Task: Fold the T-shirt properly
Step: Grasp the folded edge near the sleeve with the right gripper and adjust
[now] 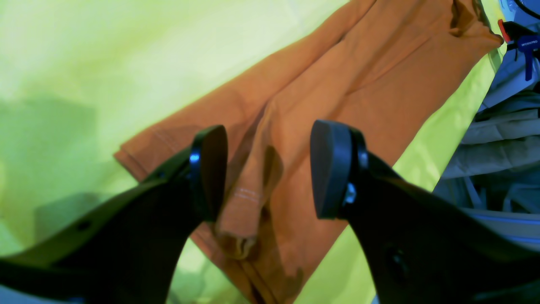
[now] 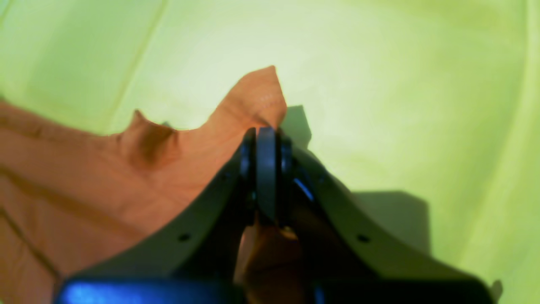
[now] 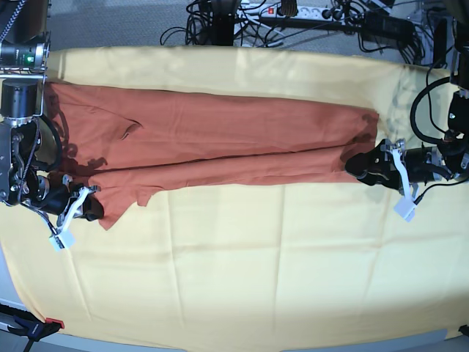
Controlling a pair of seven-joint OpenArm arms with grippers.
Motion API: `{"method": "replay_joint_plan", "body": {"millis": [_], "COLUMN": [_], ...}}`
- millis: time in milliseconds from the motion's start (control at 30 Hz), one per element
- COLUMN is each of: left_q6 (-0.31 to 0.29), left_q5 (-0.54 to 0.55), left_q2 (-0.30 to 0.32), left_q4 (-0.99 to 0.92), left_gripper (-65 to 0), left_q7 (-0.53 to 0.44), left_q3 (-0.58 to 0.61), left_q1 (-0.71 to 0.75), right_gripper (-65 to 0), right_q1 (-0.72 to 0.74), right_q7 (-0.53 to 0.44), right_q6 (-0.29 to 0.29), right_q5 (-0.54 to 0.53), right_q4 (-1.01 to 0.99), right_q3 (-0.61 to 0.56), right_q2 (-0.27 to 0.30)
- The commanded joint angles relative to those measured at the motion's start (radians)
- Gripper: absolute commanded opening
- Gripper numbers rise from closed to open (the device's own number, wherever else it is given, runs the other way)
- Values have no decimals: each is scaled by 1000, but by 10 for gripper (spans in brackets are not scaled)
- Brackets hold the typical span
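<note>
The rust-orange T-shirt (image 3: pixel 220 139) lies stretched left to right across the far half of the table, folded lengthwise into a long band. My right gripper (image 3: pixel 91 210) is at the shirt's lower left corner. In the right wrist view it (image 2: pixel 265 139) is shut on the shirt's edge (image 2: pixel 253 101), and a point of fabric sticks out past the tips. My left gripper (image 3: pixel 364 166) is at the shirt's right end. In the left wrist view it (image 1: pixel 270 169) is open, its two fingers straddling a ridge of the shirt (image 1: pixel 379 76) just below.
A pale yellow cloth (image 3: pixel 256 257) covers the whole table under the shirt. Cables and a power strip (image 3: pixel 293 15) run along the far edge. A blue and red clamp (image 1: pixel 525 46) holds the cloth at the table's edge, and another clamp (image 3: pixel 44 324) is at the front left corner.
</note>
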State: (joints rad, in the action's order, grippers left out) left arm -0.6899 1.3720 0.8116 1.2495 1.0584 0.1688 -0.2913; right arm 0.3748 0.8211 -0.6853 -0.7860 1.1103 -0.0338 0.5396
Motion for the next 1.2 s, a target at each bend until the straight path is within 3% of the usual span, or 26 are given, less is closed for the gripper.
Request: {"method": "replay_joint_plan", "body": {"millis": [0, 533, 767, 967, 1167], "left_q6": [-8, -8, -8, -8, -8], "left_q5": [24, 24, 24, 23, 24], "left_q2": [23, 23, 23, 23, 23], "left_q4": [11, 11, 11, 11, 11], "left_gripper": [-321, -321, -321, -321, -321], "left_q7": [-15, -15, -15, -15, -15], "left_q3": [-14, -14, -14, -14, -14], "left_q1": [-22, -22, -22, -22, -22], "right_gripper": [-650, -650, -650, -650, -650], "right_q1": [15, -263, -302, -303, -303], "right_q7": [-3, 2, 7, 60, 101], "right_q6": [-13, -13, -13, -13, -13], "right_q5": [-25, -26, -30, -123, -128], "right_q4": [33, 435, 470, 474, 474], "right_q3": [8, 8, 8, 8, 8], "right_q2": [25, 132, 183, 195, 195]}}
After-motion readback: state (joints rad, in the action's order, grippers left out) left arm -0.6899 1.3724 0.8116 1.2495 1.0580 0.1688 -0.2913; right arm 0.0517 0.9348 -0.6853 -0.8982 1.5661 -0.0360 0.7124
